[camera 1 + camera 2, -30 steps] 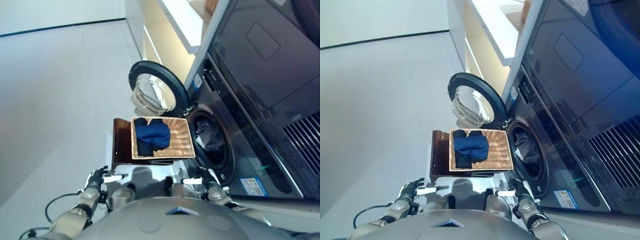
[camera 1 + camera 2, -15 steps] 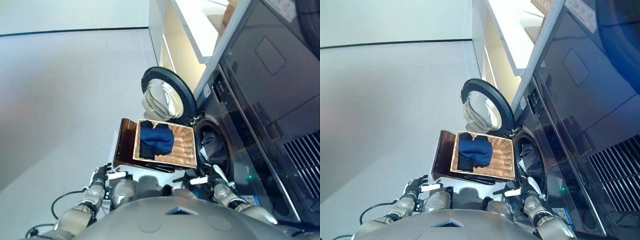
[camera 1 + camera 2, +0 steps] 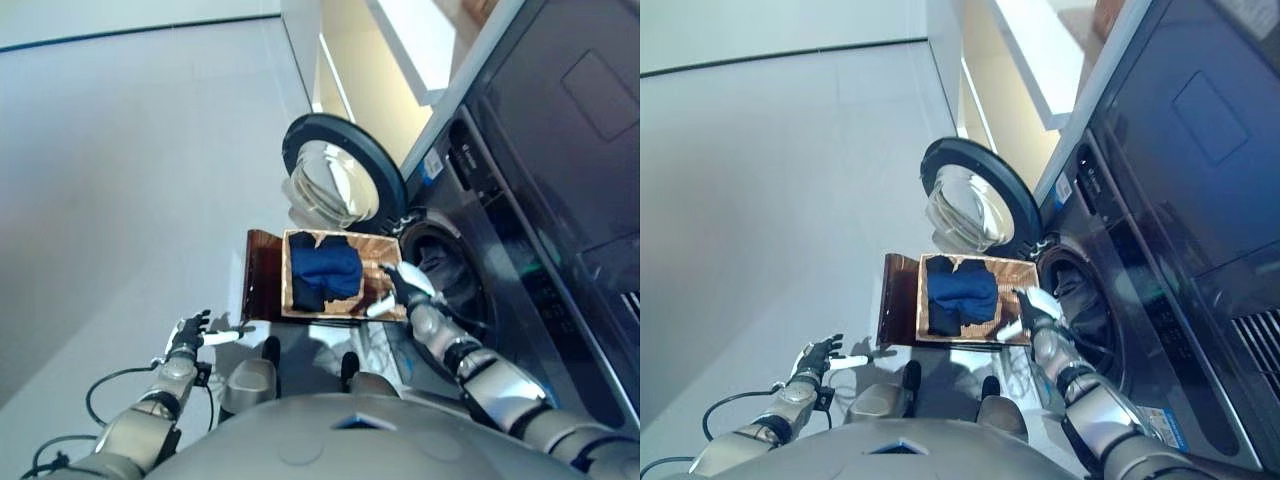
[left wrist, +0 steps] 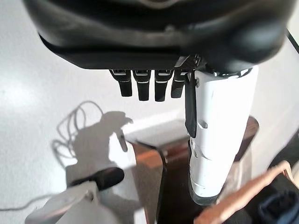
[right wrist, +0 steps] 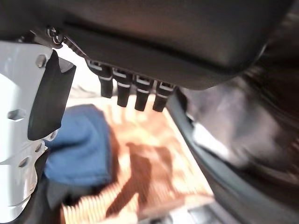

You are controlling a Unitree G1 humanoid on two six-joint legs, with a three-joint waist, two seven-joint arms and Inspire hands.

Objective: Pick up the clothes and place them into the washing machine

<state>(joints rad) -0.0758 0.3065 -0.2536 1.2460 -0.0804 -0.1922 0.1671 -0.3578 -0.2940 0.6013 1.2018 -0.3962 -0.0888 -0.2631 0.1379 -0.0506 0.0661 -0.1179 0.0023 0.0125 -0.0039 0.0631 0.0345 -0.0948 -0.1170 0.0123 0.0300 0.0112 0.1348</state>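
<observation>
One wicker basket [image 3: 375, 262], one blue garment [image 3: 325, 268], one washing machine [image 3: 520, 260], one stool [image 3: 263, 290].

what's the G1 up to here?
Laundry run, nothing picked up yet. The right hand is open over the near edge of the wicker basket, where blue clothes lie untouched. The washing machine has its door open, something dark already inside. The left hand hangs open, low by the floor.

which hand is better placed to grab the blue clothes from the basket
Right. The right hand hovers open at the basket edge, beside the blue clothes; the left hand hangs low over the floor.
</observation>
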